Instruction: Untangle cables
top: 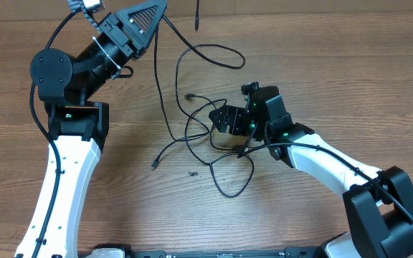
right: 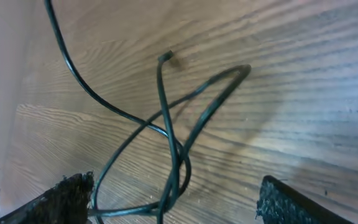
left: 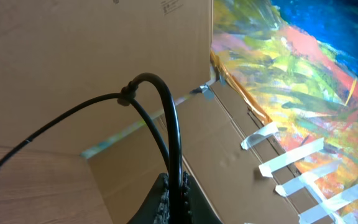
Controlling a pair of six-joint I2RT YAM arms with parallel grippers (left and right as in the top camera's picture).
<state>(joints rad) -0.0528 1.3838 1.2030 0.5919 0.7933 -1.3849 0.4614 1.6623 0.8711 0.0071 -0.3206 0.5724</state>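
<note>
The left gripper (top: pixel 155 16) is clamped on one strand of the thin black flexible cables (right: pixel 166 132), lifted at the far-left edge. The rest lies looped and crossed mid wooden table (top: pixel 335 72). The right gripper (top: pixel 221 120) hovers there, fingers apart; most untangling remains, I judge.

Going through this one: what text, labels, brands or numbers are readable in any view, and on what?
Small print on the cardboard box, left wrist view: too small and blurred to read.
Painted sheet: colours only, no words.
Wooden table and cables: no text visible.
</note>
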